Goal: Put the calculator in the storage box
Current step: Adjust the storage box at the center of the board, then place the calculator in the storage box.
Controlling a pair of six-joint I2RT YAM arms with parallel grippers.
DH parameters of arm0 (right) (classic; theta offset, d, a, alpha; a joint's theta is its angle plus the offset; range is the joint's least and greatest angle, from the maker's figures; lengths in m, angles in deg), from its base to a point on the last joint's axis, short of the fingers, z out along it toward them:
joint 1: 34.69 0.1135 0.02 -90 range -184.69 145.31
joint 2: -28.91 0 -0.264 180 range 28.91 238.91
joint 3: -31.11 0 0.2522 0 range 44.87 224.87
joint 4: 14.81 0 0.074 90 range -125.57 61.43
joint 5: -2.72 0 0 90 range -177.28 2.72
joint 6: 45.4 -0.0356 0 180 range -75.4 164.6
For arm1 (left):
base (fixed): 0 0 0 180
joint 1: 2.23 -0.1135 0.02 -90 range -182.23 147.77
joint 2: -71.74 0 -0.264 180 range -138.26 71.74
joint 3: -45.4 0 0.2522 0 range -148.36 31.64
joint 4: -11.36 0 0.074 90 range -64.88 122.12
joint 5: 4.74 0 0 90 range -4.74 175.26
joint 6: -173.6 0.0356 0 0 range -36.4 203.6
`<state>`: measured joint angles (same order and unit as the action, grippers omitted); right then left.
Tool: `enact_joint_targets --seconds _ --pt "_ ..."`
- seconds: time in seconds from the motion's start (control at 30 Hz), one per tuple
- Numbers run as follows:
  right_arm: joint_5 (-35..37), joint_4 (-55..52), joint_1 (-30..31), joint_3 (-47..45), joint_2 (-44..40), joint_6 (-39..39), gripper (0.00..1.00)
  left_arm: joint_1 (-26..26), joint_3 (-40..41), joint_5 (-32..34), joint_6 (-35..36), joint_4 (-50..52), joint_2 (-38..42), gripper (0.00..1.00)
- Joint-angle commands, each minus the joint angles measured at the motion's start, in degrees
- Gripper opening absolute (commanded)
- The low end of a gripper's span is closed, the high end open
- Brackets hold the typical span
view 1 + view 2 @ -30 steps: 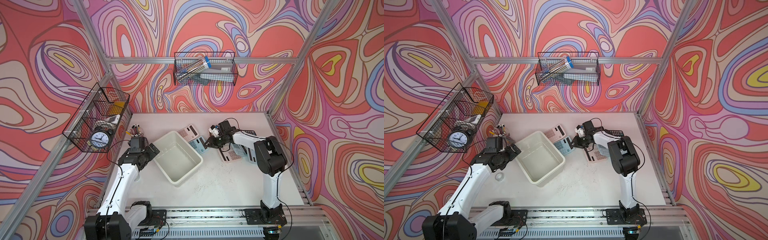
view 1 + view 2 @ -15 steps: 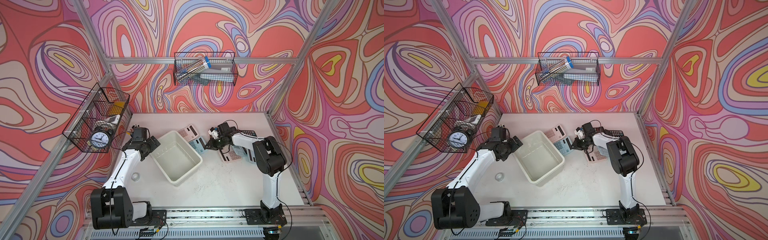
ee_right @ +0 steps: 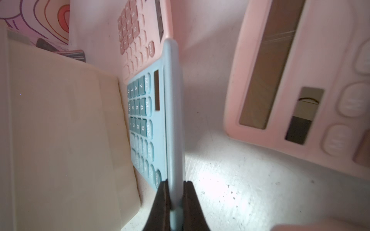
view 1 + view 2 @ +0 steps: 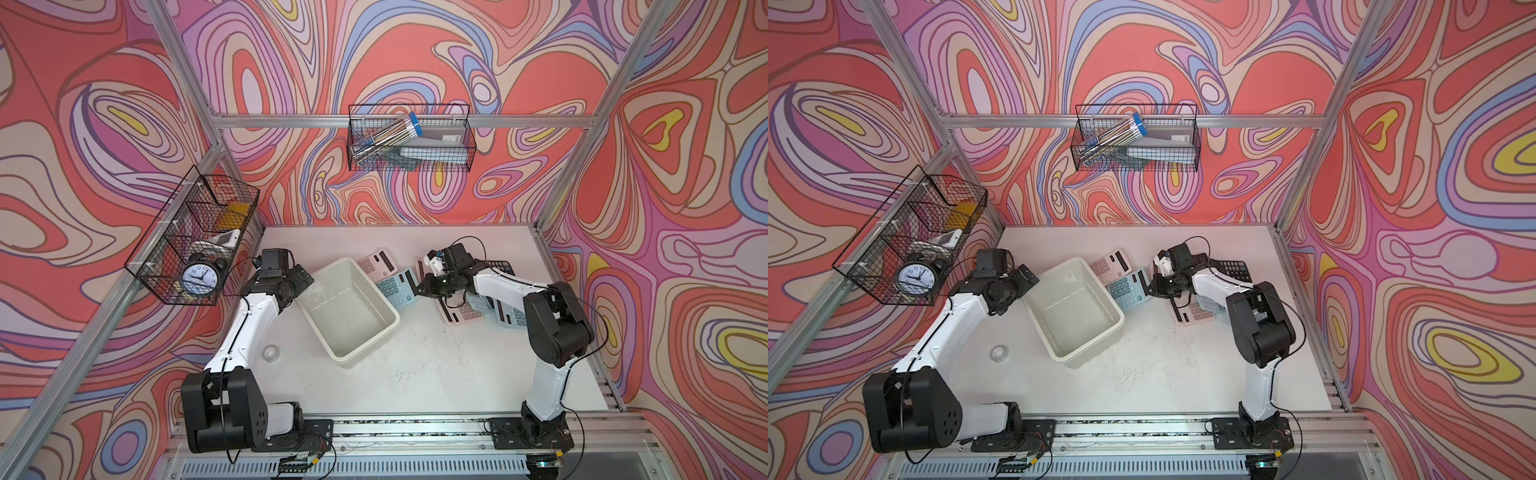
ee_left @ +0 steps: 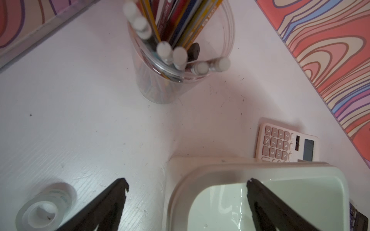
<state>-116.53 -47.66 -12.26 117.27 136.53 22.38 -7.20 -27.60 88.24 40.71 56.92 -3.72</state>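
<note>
The right gripper (image 3: 176, 183) pinches the blue calculator (image 3: 148, 120) by its edge beside the empty storage box (image 4: 345, 307) in the middle of the worktop (image 4: 436, 374), seemingly to lift it in, while the left gripper (image 5: 187, 182) gapes wide over the box's corner.

Cream-white storage box (image 4: 347, 309), teal-keyed pale-blue calculator (image 4: 392, 286), pink calculator (image 4: 375, 262), white table (image 4: 457, 365), swirling coral-and-lilac walls (image 4: 415, 62).

The box (image 4: 328, 286) is smooth cream plastic, its inside glossy with glints of light. The blue calculator (image 3: 174, 120) is matt plastic with a smooth edge. The pink calculator (image 3: 300, 60) at the box's 3 o'clock is satin plastic with a shiny display. The table (image 5: 80, 120) is white, matt, scuffed and faintly grained. The tape (image 5: 44, 208) and cup (image 5: 160, 86) are clear glossy plastic. The baskets (image 4: 415, 166) at 9 and 12 o'clock are black wire. The rails (image 4: 291, 120) are brushed metal.
</note>
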Motion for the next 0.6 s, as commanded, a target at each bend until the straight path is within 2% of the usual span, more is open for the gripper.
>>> enact_joint_targets --seconds 0.0,0.27,0.57 --pt "3.88 0.64 -0.56 -0.94 -5.35 -1.14 0.0 -0.46 -1.79 3.23 -0.3 4.42 3.36 0.99" --pt "10.12 -1.91 -1.61 -1.27 -15.27 -2.26 0.0 -0.43 0.88 2.83 -1.31 6.05 11.33 0.99" --pt "7.41 -4.05 -1.35 3.57 -20.17 -3.68 0.0 -0.35 10.33 -9.76 -1.64 -1.8 22.19 0.99"
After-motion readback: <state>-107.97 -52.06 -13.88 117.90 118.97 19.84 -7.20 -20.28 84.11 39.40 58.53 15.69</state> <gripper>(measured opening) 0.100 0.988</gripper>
